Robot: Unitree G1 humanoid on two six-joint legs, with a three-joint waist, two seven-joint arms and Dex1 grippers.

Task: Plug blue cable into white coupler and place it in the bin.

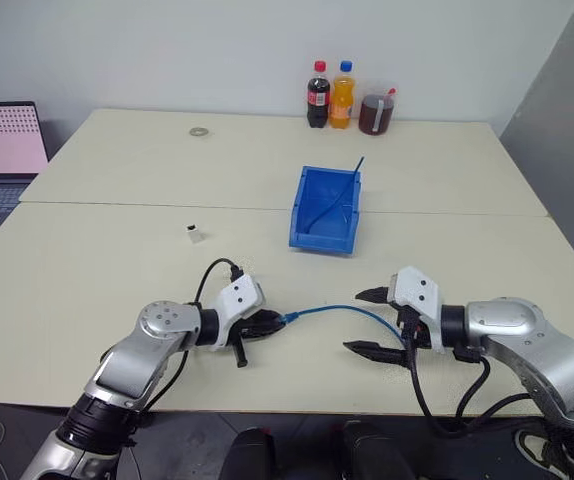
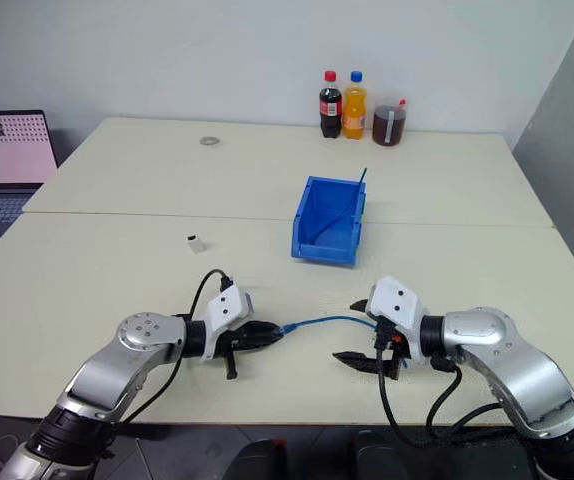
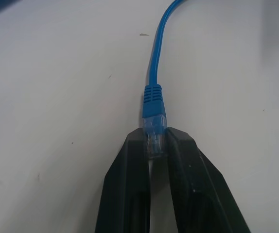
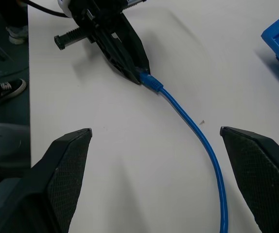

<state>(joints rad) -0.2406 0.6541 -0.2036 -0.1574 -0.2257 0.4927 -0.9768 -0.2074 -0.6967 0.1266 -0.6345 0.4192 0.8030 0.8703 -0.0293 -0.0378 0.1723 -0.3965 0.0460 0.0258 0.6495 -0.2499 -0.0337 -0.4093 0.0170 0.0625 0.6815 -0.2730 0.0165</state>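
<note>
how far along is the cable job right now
Done: the left hand is shut on the blue cable at its clear plug. The right hand is open beside the cord. Left: the white coupler sits unplugged on the table, and the held cable is not yet placed in the bin.

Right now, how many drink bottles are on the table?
2, side by side at the far edge: a dark cola bottle, and an orange bottle just right of it, beside a cup.
</note>
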